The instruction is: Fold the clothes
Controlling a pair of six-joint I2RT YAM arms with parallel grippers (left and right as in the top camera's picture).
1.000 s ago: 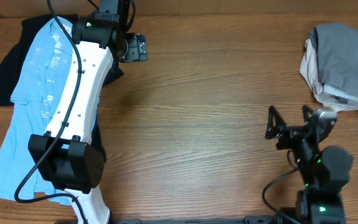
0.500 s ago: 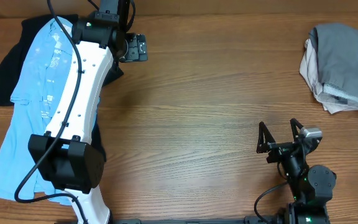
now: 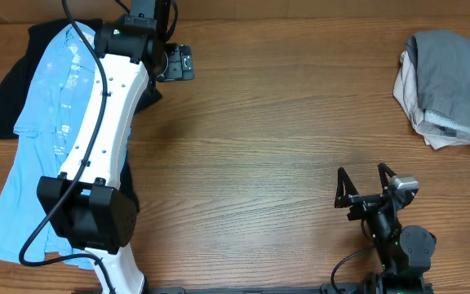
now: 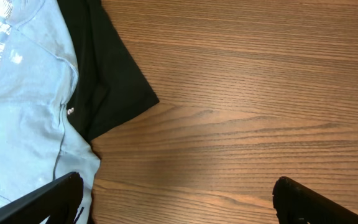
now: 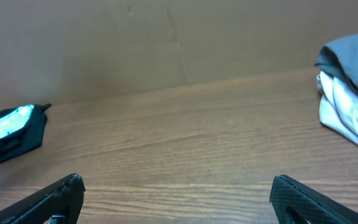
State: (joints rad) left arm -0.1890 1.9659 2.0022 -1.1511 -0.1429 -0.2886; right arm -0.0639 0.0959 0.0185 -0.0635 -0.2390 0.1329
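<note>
A light blue shirt (image 3: 47, 122) lies spread on a black shirt (image 3: 5, 90) at the table's left. Both show in the left wrist view, the blue shirt (image 4: 23, 93) beside the black shirt (image 4: 107, 74). My left gripper (image 3: 176, 62) hovers just right of them at the back, open and empty (image 4: 179, 199). Folded grey shorts (image 3: 455, 73) rest on a beige garment (image 3: 410, 94) at the far right. My right gripper (image 3: 364, 184) is open and empty near the front edge, well apart from that pile. The right wrist view (image 5: 179, 196) shows the shorts (image 5: 353, 59) at its right.
The wooden table (image 3: 276, 131) lies bare between the two piles. My white left arm (image 3: 104, 122) stretches over the blue shirt from the front left. A brown wall (image 5: 166, 43) stands behind the table's far edge.
My right arm has drawn back toward the front edge, its open gripper moving nearer and slightly left. The left arm and the clothes have not moved.
</note>
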